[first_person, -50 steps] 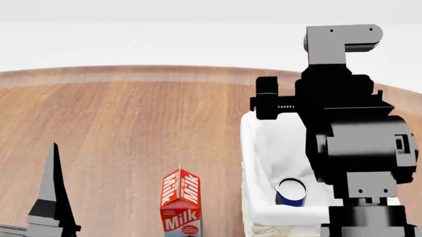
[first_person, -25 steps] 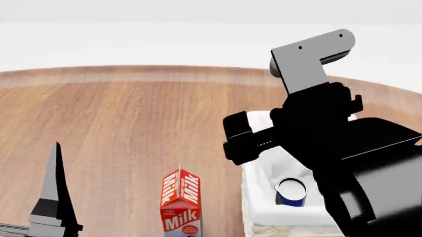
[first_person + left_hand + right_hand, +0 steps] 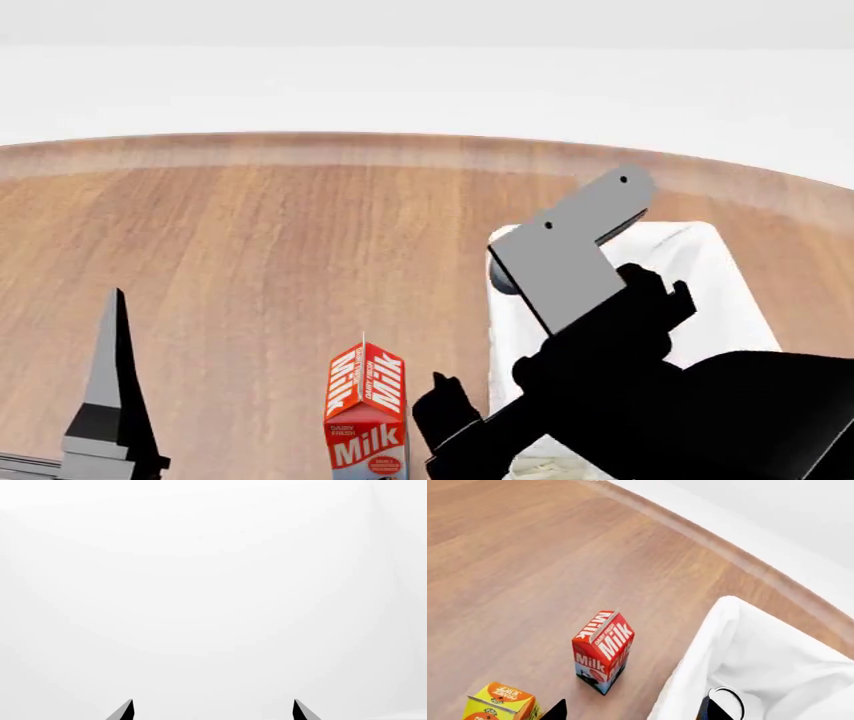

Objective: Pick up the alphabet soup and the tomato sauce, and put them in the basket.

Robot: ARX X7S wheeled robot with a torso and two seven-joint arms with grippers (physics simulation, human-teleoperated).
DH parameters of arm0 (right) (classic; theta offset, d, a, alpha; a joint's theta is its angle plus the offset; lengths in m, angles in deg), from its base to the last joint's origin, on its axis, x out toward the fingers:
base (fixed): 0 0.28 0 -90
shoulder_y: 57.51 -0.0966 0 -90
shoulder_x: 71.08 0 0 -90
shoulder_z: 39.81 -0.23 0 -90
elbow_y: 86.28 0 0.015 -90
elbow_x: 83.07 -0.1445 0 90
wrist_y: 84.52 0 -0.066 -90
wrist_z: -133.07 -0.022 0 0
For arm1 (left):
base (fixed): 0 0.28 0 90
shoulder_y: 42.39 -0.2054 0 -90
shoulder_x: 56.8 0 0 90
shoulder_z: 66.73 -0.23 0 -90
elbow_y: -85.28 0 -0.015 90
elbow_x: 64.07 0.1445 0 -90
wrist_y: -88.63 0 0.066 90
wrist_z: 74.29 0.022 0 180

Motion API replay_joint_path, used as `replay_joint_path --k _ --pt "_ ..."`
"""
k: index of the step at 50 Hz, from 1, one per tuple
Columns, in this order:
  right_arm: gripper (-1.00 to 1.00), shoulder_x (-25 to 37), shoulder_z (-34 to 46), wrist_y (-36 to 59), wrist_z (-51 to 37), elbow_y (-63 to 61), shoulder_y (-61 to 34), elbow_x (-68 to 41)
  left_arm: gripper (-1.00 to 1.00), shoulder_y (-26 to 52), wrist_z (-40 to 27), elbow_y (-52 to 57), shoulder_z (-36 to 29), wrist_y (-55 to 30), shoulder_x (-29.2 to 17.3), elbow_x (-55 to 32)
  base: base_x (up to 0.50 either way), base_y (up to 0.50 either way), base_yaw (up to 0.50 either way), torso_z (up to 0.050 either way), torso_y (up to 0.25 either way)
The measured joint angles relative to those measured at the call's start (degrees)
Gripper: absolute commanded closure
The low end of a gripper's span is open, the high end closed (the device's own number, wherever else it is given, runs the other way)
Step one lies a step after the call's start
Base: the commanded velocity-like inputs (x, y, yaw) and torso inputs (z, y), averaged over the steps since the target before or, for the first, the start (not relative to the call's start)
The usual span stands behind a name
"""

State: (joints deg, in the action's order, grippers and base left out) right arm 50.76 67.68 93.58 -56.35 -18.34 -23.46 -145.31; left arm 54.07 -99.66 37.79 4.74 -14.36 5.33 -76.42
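The alphabet soup point(image 3: 728, 704) stands upright inside the basket point(image 3: 740, 645), showing its silvery top and a strip of blue side in the right wrist view. In the head view my dark right arm covers that can and the near part of the basket point(image 3: 694, 262). My right gripper point(image 3: 634, 713) is open and holds nothing; it hovers above the table beside the basket's white-lined rim. My left gripper point(image 3: 213, 711) is open too and faces blank white. One of its fingers point(image 3: 114, 385) stands at the head view's lower left. The tomato sauce is out of view.
A red milk carton point(image 3: 366, 412) stands on the wooden table just left of the basket, and it also shows in the right wrist view as the milk carton point(image 3: 604, 650). An orange-and-yellow carton point(image 3: 497, 704) sits nearer to me. The table's curved far edge point(image 3: 400, 150) runs across the back.
My right arm has swung down and leftward from above the basket and now crosses the basket's near side, covering the can in the head view. The left arm has not moved.
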Motion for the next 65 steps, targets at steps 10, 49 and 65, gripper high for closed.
replay_joint_path --k 10,49,65 --pt "-1.0 3.1 2.1 -0.8 -2.6 -3.4 2.0 -6.1 -1.0 0.0 -0.1 -0.2 0.0 0.2 -0.1 -0.1 0.0 0.0 0.0 0.0 0.0" --pt "-1.0 10.4 10.6 -5.4 -3.3 -14.0 8.9 -12.5 -1.0 0.0 -0.4 -0.2 -0.6 0.3 -0.4 -0.1 0.0 0.0 0.0 0.0 0.0" --pt "-1.0 11.9 12.5 -5.6 -7.9 -19.9 12.3 -17.9 -1.0 0.2 -0.5 -0.2 -0.7 0.2 -0.5 -0.2 0.0 0.0 0.0 0.0 0.0"
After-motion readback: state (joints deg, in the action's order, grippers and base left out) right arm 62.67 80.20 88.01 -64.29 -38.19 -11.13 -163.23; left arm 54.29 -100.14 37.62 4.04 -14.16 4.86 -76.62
